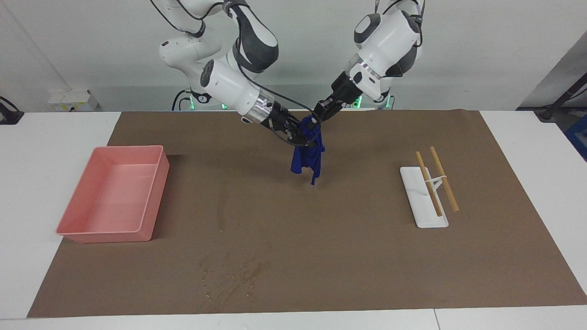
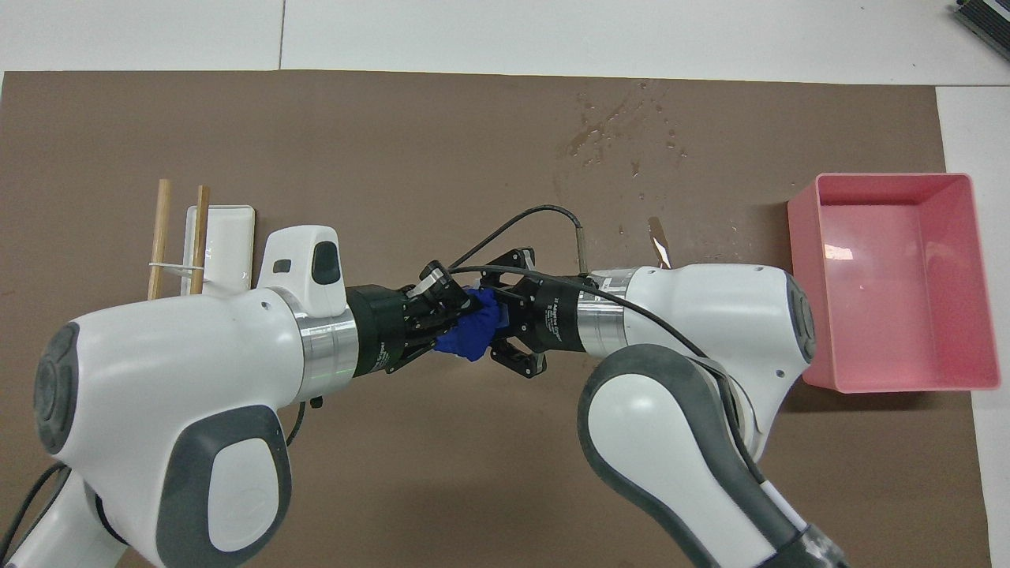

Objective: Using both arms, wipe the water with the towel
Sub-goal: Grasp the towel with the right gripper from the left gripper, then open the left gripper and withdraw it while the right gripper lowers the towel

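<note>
Of 2 grippers, left (image 1: 321, 111) and right (image 1: 306, 136), only the left clamps the towel (image 1: 308, 158), lifted clear of the mat for handover; water (image 1: 231, 275) lies unwiped, well apart from the towel.

Two white robot arms (image 1: 220, 78) with dark grey joint sections, silver wrist rings, trailing black cables and black clawed grippers.

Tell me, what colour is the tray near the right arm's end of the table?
The tray is plain pink, with no pattern. The overhead view shows it best.
</note>
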{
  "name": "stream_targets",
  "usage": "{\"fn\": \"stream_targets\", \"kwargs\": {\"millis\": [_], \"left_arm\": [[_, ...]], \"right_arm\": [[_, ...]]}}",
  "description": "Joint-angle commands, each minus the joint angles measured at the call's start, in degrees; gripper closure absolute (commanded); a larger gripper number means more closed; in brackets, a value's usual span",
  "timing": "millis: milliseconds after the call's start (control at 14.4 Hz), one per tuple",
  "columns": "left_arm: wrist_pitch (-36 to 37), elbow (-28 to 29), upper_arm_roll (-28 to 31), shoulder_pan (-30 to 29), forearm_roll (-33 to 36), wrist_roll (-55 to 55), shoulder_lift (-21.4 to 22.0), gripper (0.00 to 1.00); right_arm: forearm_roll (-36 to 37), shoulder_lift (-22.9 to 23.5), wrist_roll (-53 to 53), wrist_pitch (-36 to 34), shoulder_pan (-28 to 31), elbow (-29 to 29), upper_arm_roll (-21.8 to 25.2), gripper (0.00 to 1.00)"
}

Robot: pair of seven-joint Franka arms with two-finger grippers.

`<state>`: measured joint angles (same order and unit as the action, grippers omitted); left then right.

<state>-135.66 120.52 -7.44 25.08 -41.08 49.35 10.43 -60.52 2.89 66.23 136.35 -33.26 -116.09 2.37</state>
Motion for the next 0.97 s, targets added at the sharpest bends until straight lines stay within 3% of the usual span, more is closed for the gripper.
{"fn": "stream_targets", "kwargs": {"millis": [0,138,208,277,346,484,623,900], "left_arm": [[-2.1,0.9,0.8,1.3,-1.8,-1.2,0.6,1.00],[-1.3,0.5,0.8,1.2,-1.7,-1.4,0.6,1.00],[-1.4,0.0,0.9,1.2,-1.6,-1.5,0.4,0.64],[-1.2,-0.9,1.0,1.2,-1.2,-1.1,-0.1,0.13],[-1.0,-1.2,1.1,0.9,-0.9,-1.0,-0.4,0.00],[0.6,-2.6,1.4,-0.3,4.0,-1.4,-0.5,0.00],[4.4,-6.8,1.4,-2.6,14.0,-1.9,-1.6,0.00],[15.9,-16.3,1.5,-7.3,27.7,-5.6,-4.4,0.00]], "right_arm": [[-0.7,-0.2,-6.9,0.1,0.6,-0.7,-0.3,1.00],[-0.5,-0.2,-7.9,-0.1,0.8,-1.0,-0.2,1.00],[-0.5,-0.2,-8.4,-0.3,1.3,-1.0,-0.2,1.00],[-0.4,-0.2,-8.8,-1.0,1.4,-1.0,-0.2,1.00],[0.7,-0.2,-9.5,-2.1,1.8,-1.0,-0.1,1.00],[3.4,-0.3,-9.7,-3.5,2.6,-1.0,-0.2,1.00],[8.2,-0.3,-12.7,-5.4,3.5,-1.0,-0.1,1.00],[22.3,-0.5,-30.8,-16.5,11.4,-1.0,-0.1,1.00]]}}
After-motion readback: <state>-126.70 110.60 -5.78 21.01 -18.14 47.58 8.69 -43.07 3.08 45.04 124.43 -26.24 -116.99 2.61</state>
